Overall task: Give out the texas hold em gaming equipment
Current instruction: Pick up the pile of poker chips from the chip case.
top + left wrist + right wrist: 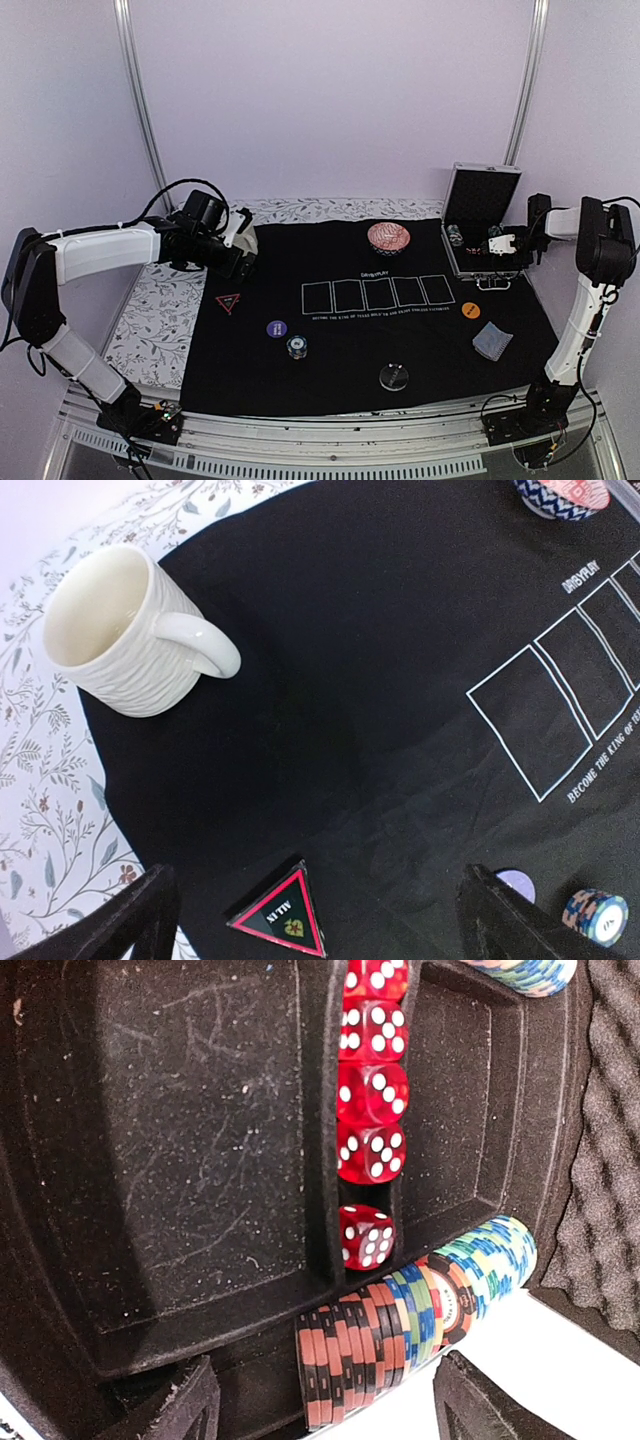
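Observation:
On the black mat (330, 380) lie a red-edged black triangle (228, 303), a purple disc (277, 328), a small striped chip stack (296, 346), a clear disc (394, 377), an orange disc (470, 310) and grey-blue-backed cards (492, 341). My left gripper (244, 256) hovers open above the mat's far left; the triangle (280, 915) shows between its fingers (130, 920), well below them. My right gripper (497, 247) is inside the open case (482, 195). It stands open, one finger (175, 1405) on each side of a row of striped chips (400, 1335), beside red dice (370, 1110).
A cream mug (120, 630) stands at the mat's far-left corner, close to the left gripper. A red patterned bowl (388, 238) sits at the far middle. White card outlines (378, 294) are printed mid-mat. A floral cloth (150, 320) lies left of the mat.

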Controlling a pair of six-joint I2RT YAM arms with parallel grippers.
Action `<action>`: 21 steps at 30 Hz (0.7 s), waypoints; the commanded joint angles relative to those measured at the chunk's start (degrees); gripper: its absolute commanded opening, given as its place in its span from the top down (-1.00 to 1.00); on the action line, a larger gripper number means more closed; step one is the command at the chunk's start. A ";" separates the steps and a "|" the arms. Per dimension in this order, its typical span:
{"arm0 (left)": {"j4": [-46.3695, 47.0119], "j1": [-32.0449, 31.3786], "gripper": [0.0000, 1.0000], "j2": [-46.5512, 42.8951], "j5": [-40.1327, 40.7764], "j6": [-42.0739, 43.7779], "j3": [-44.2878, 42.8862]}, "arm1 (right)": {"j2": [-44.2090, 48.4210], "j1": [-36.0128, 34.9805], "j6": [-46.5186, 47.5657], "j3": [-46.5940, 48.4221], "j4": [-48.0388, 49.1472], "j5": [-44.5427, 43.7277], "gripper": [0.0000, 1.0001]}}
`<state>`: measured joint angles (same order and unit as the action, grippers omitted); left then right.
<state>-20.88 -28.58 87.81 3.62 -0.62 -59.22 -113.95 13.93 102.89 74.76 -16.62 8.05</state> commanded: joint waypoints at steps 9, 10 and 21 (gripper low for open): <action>-0.74 0.80 -0.96 0.87 -0.68 0.22 -1.60 | -1.67 0.73 -1.52 1.86 -6.03 0.63 -0.40; -0.74 0.80 -0.96 0.95 -0.66 0.22 -1.64 | -1.85 0.72 -1.40 2.24 -6.41 0.86 -0.36; -0.87 0.80 -0.96 1.48 -0.53 0.36 -1.77 | -4.90 0.57 -1.82 5.16 -7.40 -0.55 -0.36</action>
<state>-21.39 -28.58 88.55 3.44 -0.62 -59.66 -115.72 14.41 101.41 77.84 -20.64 8.01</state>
